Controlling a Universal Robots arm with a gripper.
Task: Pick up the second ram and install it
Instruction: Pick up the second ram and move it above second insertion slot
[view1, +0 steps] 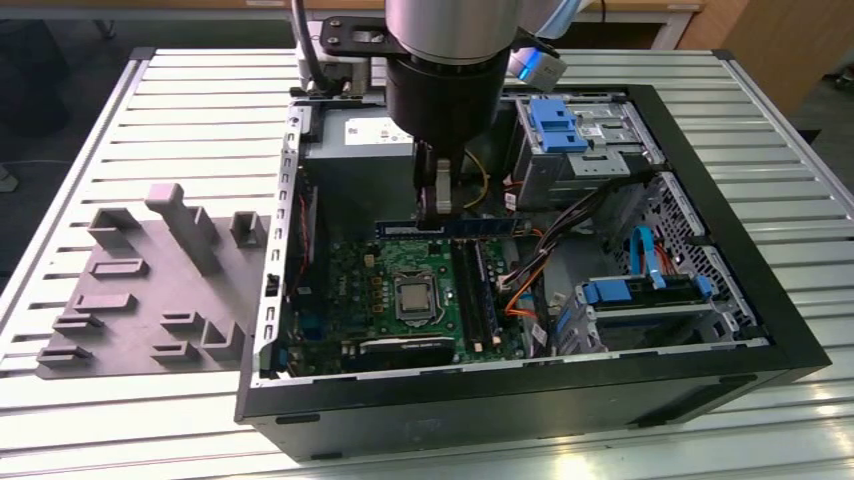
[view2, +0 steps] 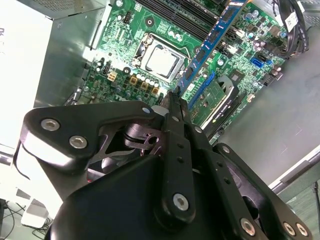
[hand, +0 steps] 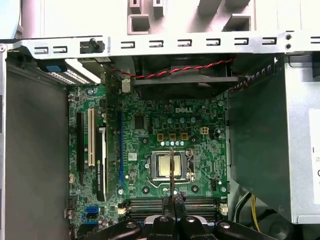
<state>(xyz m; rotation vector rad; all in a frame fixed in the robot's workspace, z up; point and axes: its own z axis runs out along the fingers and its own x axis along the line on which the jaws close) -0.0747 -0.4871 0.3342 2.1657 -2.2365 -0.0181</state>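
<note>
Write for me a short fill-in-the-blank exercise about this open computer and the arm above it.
1. The jaws of the gripper are shut on the second ram, whose board is ___ in colour.
2. The ram hangs over the green ___ inside the computer case.
3. The grey holder tray lies to the exterior view's ___ of the case.
Missing words: blue; motherboard; left.
</note>
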